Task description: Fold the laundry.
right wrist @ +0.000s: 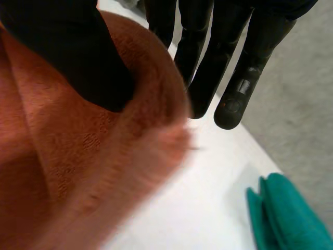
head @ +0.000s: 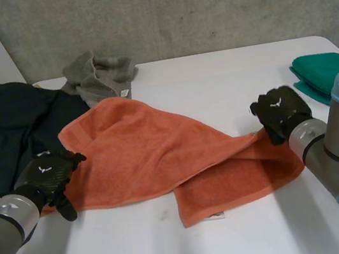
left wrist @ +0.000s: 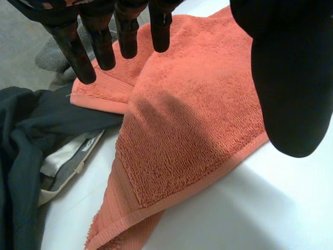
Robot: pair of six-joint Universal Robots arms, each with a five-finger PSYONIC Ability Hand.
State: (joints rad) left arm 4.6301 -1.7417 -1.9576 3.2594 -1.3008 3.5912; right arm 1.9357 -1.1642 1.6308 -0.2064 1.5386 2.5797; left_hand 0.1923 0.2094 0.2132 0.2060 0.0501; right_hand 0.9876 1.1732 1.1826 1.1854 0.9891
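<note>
Orange towel (head: 141, 151): sprawled across the middle of the white surface (head: 226, 79), partly doubled over itself, long axis running side to side between the two hands. Flat at its left end, rising in a ridge toward its far right corner.

Left hand (head: 51, 174): over the towel's near left corner, fingers (left wrist: 83, 57) straight and well apart from the thumb, clamped on nothing. Right hand (head: 280, 112): at the far right corner, thumb dug into the pile, cloth pinched between thumb and straight fingers, corner raised a little off the surface.

Probably early in the fold: one end held, the other free. Coming move likely turns on the left corner, directly under the left palm and much nearer to it than to the right hand. Calls for a short drop and a pinch on the hem, then a stretch along the long axis to flatten the doubled flap.

Dark garment (head: 8, 127) touching the towel's left edge; grey cloth (head: 96, 74) just behind; green cloth (head: 319, 71) folded beyond the right hand, apart from the towel. Risk: catching the dark garment together with the left corner.
</note>
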